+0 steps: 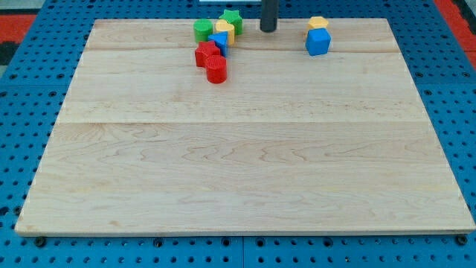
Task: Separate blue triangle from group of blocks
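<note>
The blue triangle (219, 42) sits inside a tight cluster at the view's top, left of centre. Around it are a green round block (202, 30), a yellow block (224, 30), a green star-like block (232, 18), a red block (206, 53) and a red round block (216, 70). My tip (268, 30) is a dark rod end on the board at the view's top, to the right of the cluster and apart from it. It stands between the cluster and a separate pair of blocks.
A blue cube (317, 42) with a yellow block (318, 23) just behind it stands at the view's top right. The wooden board (238, 164) lies on a blue perforated table (22, 134).
</note>
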`<action>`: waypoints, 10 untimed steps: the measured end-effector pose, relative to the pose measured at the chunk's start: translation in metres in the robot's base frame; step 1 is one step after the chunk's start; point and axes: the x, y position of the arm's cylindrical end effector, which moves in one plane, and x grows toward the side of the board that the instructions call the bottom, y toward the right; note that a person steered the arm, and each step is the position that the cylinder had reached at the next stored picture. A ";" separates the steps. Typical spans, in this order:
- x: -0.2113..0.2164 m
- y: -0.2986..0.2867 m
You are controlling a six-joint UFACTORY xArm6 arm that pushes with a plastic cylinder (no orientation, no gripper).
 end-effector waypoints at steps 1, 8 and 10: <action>-0.001 -0.002; -0.001 -0.022; 0.000 -0.094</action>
